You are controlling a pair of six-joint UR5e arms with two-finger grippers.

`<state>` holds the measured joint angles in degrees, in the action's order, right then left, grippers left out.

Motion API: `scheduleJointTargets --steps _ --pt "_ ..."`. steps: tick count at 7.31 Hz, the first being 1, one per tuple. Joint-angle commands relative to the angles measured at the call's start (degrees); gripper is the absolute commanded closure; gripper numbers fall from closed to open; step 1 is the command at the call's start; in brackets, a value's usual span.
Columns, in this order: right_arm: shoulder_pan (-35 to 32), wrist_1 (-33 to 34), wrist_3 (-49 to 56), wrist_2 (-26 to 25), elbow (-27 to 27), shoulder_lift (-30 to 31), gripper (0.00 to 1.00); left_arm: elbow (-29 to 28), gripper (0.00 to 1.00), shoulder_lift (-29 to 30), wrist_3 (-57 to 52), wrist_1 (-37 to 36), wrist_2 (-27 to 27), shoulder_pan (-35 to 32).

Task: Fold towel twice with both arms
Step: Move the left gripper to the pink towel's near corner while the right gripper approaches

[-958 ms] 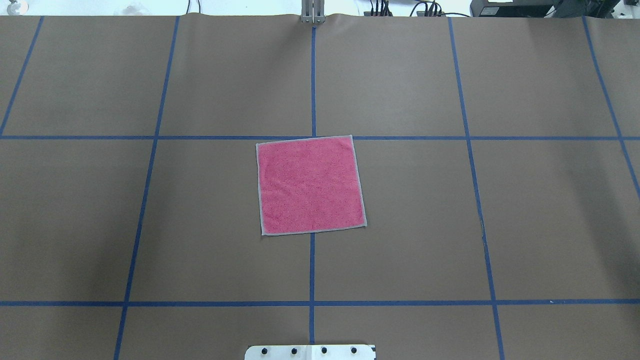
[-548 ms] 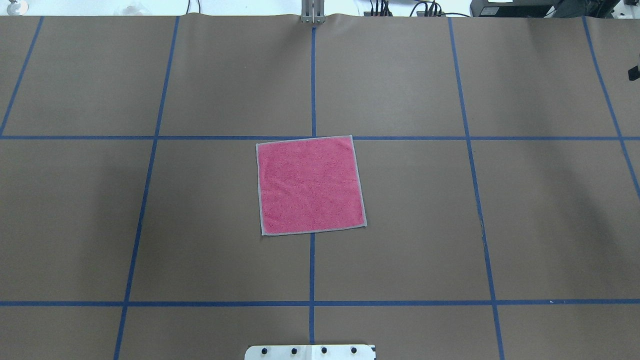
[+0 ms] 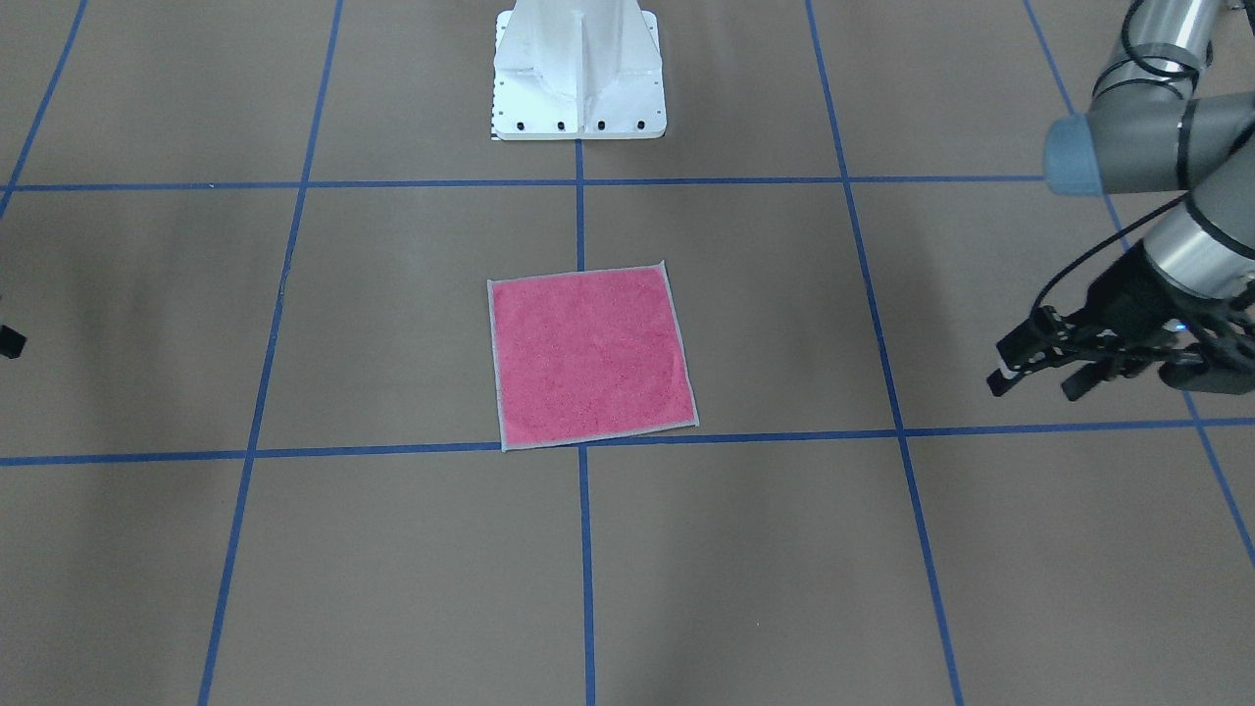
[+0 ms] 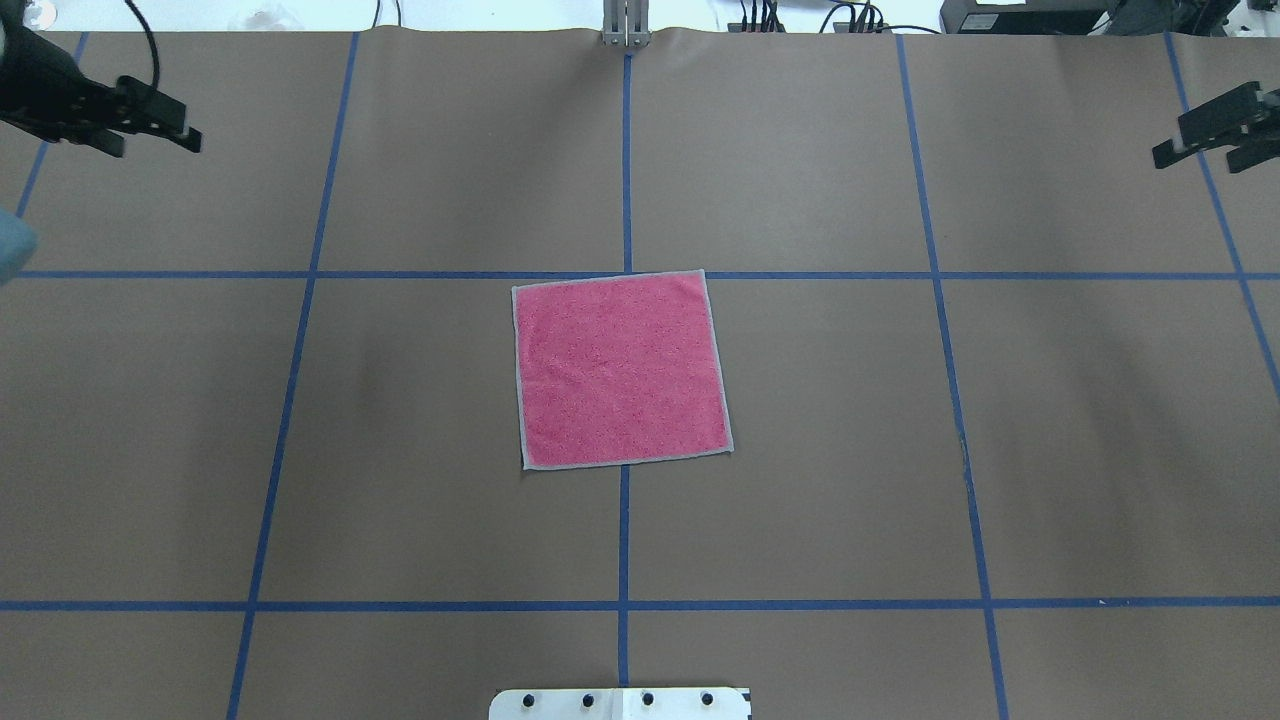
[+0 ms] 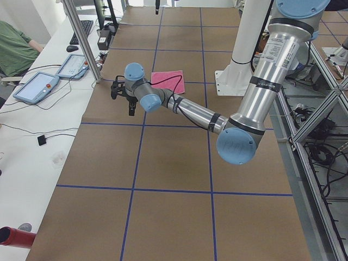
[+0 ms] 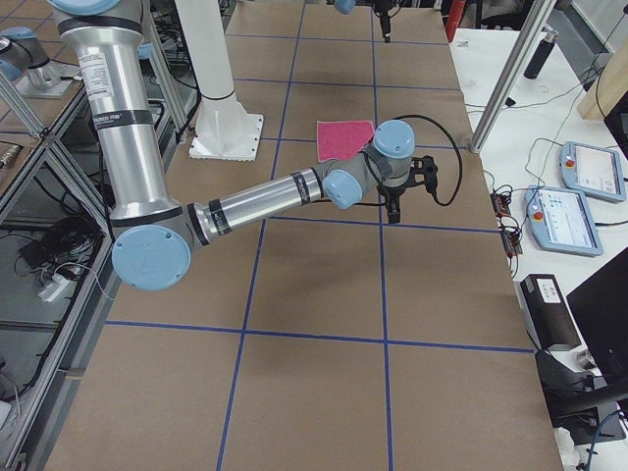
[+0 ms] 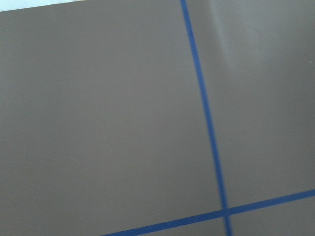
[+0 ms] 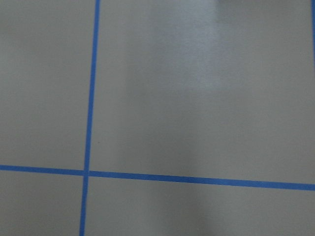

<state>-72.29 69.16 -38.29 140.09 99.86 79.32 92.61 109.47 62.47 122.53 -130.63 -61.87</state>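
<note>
The towel (image 4: 620,370) lies flat and unfolded, pink face up with its pale grey hem showing all round, at the middle of the brown table; it also shows in the front view (image 3: 588,355). My left gripper (image 4: 155,140) hovers open and empty over the far left of the table, well away from the towel; the front view (image 3: 1034,387) shows its fingers apart. My right gripper (image 4: 1197,160) hovers open and empty at the far right edge. Both wrist views show only bare table and blue tape.
The white bolted pedestal (image 4: 620,703) stands at the near edge, behind the towel in the front view (image 3: 578,69). Blue tape lines (image 4: 625,540) divide the table into squares. A metal post (image 4: 625,25) stands at the far edge. A desk with tablets (image 5: 54,76) lies beyond it.
Both grippers have come into the overhead view from the sides, the right one first, and now hover over the far corners. The towel has not moved.
</note>
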Motion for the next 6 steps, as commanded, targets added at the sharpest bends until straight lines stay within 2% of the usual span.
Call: scheduleJointTargets --steps 1,2,3,5,6 --pt "9.7 -15.4 -23.7 -6.7 0.0 0.0 0.00 0.7 0.00 0.2 19.6 9.4 4.6 8.9" --pt "14.1 -21.3 -34.1 -9.5 -0.1 0.0 0.00 1.4 0.00 0.1 25.2 10.2 5.3 11.4" --pt "16.9 -25.1 -38.1 -9.6 -0.1 0.0 0.00 3.3 0.00 0.1 32.3 10.2 5.7 13.6" --pt "21.8 -25.8 -43.9 -10.3 1.0 -0.2 0.00 8.0 0.00 0.2 43.0 10.5 14.8 23.1" --pt "22.8 -25.7 -44.2 -11.1 1.4 -0.2 0.00 7.8 0.00 0.5 43.9 10.4 19.9 28.3"
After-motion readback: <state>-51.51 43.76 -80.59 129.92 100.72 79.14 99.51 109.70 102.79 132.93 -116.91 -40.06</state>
